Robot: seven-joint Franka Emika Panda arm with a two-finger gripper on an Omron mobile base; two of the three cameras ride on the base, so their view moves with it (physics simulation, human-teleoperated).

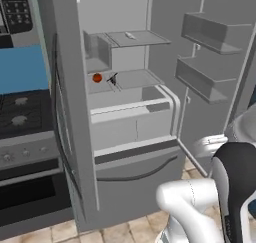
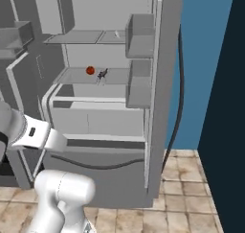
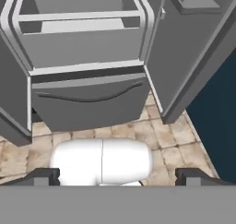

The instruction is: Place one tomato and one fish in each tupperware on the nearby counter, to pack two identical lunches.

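Fridge [image 1: 125, 137] standing with both doors swung wide; right door [image 1: 210, 77] carrying two door bins. One red tomato [image 1: 97, 78] resting on the middle shelf [image 1: 135, 79], toward its left side; also seen in the right base view [image 2: 90, 70]. Small dark item [image 1: 113, 79] lying just beside the tomato on the same shelf, too small to identify. Small pale item [image 1: 130, 35] lying on the upper shelf [image 1: 140, 38], also too small to identify. Gripper [image 3: 117, 176] spread wide, both dark fingertips [image 3: 44, 176] far apart at the bottom of the hand view, nothing between them. Pointed down at the closed freezer drawer [image 3: 87, 101] and the tan tiled floor [image 3: 170, 140], well apart from the tomato. Black gas stove [image 1: 22, 112] located left of the fridge.
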